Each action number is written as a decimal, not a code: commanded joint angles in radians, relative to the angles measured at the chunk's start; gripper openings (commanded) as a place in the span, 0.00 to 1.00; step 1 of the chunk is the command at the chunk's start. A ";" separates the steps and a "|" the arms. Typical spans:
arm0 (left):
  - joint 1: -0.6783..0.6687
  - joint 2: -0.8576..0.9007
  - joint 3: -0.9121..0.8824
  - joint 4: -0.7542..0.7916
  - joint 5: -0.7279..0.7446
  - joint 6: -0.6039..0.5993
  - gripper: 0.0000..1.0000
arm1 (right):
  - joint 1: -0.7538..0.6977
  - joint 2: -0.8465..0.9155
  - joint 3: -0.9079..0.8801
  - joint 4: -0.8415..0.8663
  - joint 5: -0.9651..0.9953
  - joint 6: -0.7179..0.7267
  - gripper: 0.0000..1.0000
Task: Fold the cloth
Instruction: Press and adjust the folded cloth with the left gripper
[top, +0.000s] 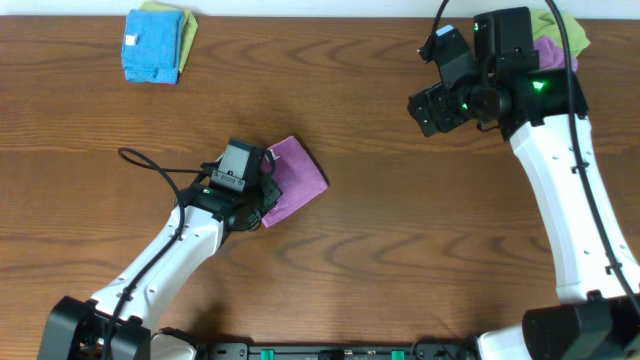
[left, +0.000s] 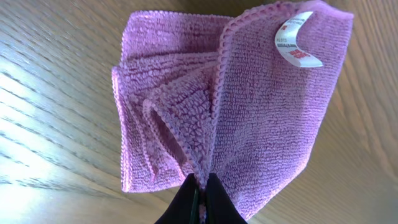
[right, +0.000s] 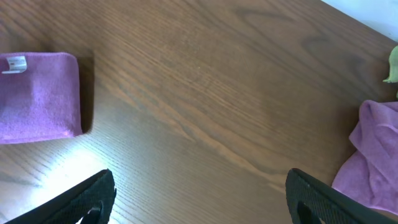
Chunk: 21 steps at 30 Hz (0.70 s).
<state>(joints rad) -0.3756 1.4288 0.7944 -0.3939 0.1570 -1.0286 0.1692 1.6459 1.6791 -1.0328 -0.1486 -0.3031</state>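
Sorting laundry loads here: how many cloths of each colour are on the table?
Purple: 2, the centre purple cloth and the far-right purple cloth.
Green: 2, the far-left green cloth and the far-right green cloth.
Blue: 1, the blue cloth.
Total: 5; the right arm hides part of the far-right pile.

A purple cloth (top: 295, 178) with a white tag (left: 297, 40) is being shown on a brown grained surface (top: 400, 230), a blue towel (top: 152, 47) elsewhere.
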 joint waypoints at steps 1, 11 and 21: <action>0.003 -0.002 0.003 -0.011 -0.036 0.044 0.06 | -0.004 -0.009 -0.021 0.005 -0.021 0.003 0.88; 0.003 -0.002 0.003 -0.106 -0.115 0.046 0.06 | -0.004 -0.009 -0.026 0.019 -0.021 0.003 0.88; 0.003 -0.001 -0.002 -0.149 -0.167 0.046 0.13 | -0.004 -0.009 -0.026 0.020 -0.021 0.003 0.90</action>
<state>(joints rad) -0.3756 1.4288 0.7940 -0.5354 0.0288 -0.9901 0.1692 1.6459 1.6592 -1.0134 -0.1581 -0.3031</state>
